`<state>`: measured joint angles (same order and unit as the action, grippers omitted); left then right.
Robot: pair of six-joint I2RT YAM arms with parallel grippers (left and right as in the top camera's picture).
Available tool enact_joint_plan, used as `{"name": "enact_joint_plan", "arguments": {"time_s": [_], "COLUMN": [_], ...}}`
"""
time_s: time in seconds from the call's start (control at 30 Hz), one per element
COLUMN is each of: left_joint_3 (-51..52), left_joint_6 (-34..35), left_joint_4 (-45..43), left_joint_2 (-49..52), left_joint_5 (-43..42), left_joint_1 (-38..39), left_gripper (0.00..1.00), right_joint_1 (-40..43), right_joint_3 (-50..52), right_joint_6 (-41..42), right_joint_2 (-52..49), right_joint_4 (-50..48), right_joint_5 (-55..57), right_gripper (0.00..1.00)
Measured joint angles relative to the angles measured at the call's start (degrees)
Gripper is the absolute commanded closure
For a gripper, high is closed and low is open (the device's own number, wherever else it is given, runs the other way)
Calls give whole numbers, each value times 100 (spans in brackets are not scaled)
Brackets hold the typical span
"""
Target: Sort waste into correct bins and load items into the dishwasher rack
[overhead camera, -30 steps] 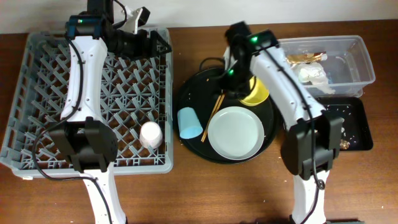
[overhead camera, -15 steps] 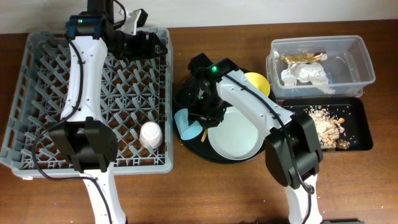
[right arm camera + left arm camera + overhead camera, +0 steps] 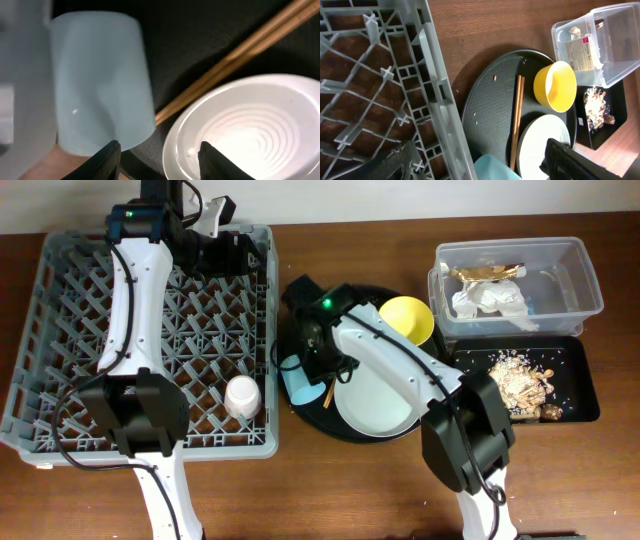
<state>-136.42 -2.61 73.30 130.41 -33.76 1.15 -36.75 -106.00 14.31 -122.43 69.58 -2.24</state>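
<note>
The light-blue cup (image 3: pixel 298 385) lies on its side at the left edge of the round black tray (image 3: pixel 350 290). My right gripper (image 3: pixel 312 358) hovers right above it, open and empty. In the right wrist view the cup (image 3: pixel 100 80) sits by the left finger of the gripper (image 3: pixel 160 152), with the chopsticks (image 3: pixel 235 55) and plate (image 3: pixel 245 130) beside it. The yellow bowl (image 3: pixel 408 320) and plate (image 3: pixel 378 395) rest on the round tray. The pink cup (image 3: pixel 242 395) stands upside down in the dishwasher rack (image 3: pixel 60 330). My left gripper (image 3: pixel 235 250) is open and empty over the rack's far right edge.
The clear tub (image 3: pixel 580 275) holds the napkin (image 3: pixel 490 298) and wrapper (image 3: pixel 488 272). The shallow black tray (image 3: pixel 582 380) holds food scraps (image 3: pixel 520 380). The left wrist view shows the rack wall (image 3: pixel 435 85), bowl (image 3: pixel 555 86) and chopsticks (image 3: pixel 516 120).
My right arm swung left across the round tray, from beside the yellow bowl to over the blue cup. The left arm stayed nearly still.
</note>
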Motion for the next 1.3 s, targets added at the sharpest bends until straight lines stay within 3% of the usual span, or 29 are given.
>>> {"name": "enact_joint_plan", "arguments": {"time_s": [0.23, 0.33, 0.43, 0.53, 0.77, 1.1, 1.3], "left_joint_3": [0, 0, 0, 0, 0, 0, 0], "left_joint_6": [0, 0, 0, 0, 0, 0, 0], "left_joint_4": [90, 90, 87, 90, 92, 109, 116], "left_joint_2": [0, 0, 0, 0, 0, 0, 0], "left_joint_5": [20, 24, 39, 39, 39, 39, 37], "left_joint_1": [0, 0, 0, 0, 0, 0, 0], "left_gripper": [16, 16, 16, 16, 16, 16, 16], "right_joint_1": [-85, -264, -476, -481, -83, 501, 1207], "right_joint_3": [151, 905, 2264, 2771, 2876, 2920, 2376], "right_joint_6": [-925, -1298, -1473, -1644, -1740, -1596, -758], "right_joint_2": [662, 1392, 1331, 1241, 1241, 1241, 1237], "right_joint_4": [155, -817, -1648, -2312, -3088, -3877, -2750], "right_joint_5": [96, 96, 48, 2, 179, 179, -815], "right_gripper": [46, 46, 46, 46, 51, 45, 45]}}
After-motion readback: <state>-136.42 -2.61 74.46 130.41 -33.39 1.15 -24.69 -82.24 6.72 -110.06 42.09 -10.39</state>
